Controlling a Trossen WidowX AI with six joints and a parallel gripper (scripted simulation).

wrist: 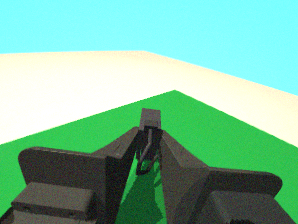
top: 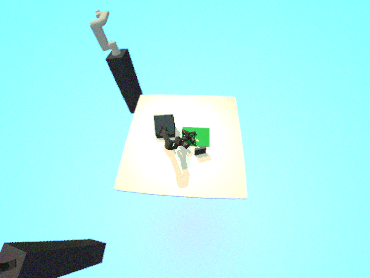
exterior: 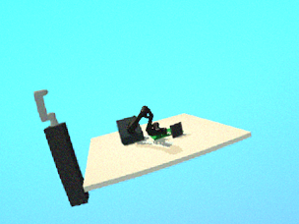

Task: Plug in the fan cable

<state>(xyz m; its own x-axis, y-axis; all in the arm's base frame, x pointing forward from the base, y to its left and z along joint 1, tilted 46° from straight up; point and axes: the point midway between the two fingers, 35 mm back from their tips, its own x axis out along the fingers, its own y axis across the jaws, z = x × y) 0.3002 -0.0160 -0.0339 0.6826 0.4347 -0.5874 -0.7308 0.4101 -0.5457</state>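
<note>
The dark, boxy plug (wrist: 151, 118) is pinched at the tips of the hand (top: 190, 138) (exterior: 159, 130) (wrist: 148, 132), over the flat green board (top: 202, 137) (exterior: 161, 136) (wrist: 210, 132), its thin cable trailing toward six o'clock in the wrist view. The header cannot be made out; pins could be missed or bent if the plug were pressed down tilted, or the cable snagged on withdrawal.

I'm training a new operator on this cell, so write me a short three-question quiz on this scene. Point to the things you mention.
1. True or false: the gripper (wrist: 148, 132) is open and holding nothing.
2. Which colour is the board (top: 202, 136) (wrist: 210, 127)? A) red B) green C) white
3. Fill in: in the wrist view, the dark plug (wrist: 150, 118) is at the tips of the gripper's two ____.

Key: 1. False; 2. B; 3. fingers
</note>
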